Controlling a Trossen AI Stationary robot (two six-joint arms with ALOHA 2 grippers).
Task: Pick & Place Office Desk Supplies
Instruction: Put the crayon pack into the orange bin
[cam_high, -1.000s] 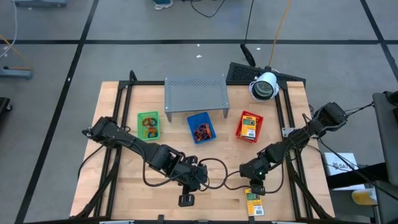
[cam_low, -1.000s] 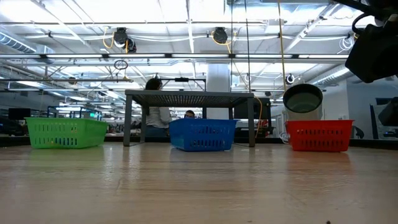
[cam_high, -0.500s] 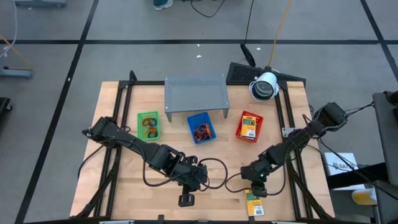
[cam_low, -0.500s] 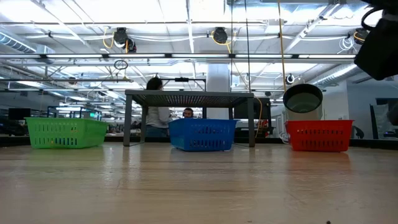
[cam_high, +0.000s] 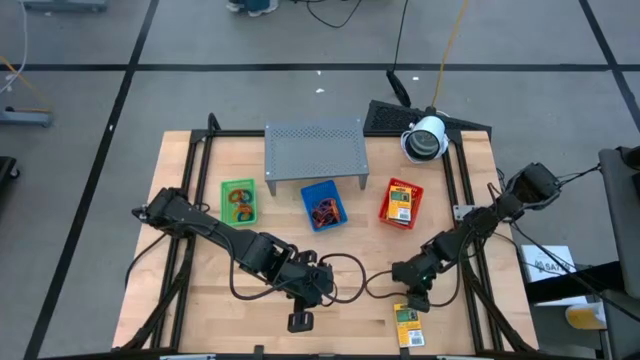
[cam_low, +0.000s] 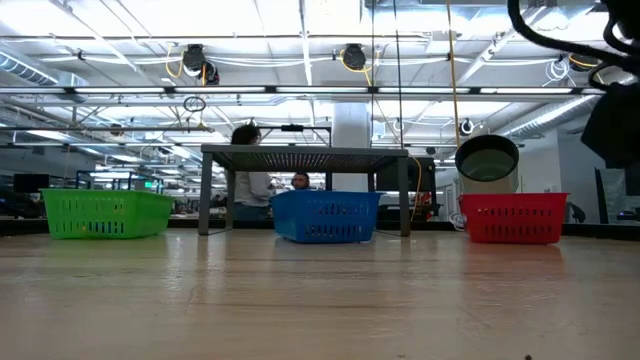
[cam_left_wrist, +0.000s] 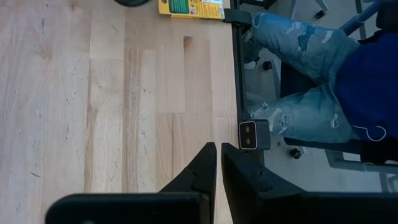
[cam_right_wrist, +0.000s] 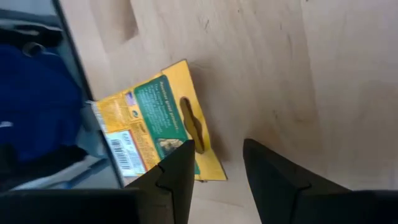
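Right end effector (cam_right_wrist: 214, 165) hovers open above flat yellow packet (cam_right_wrist: 158, 124).

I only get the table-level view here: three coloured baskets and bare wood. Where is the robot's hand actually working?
Observer: The right gripper is low near the table's front edge, right next to a yellow packet lying flat there.
Operator: Is it holding that packet?
Observer: No. Its wrist view shows the fingers open, with the packet on the wood beside them, not between them.
Operator: And the other arm?
Observer: The left gripper waits near the middle of the front edge, fingers shut, holding nothing.
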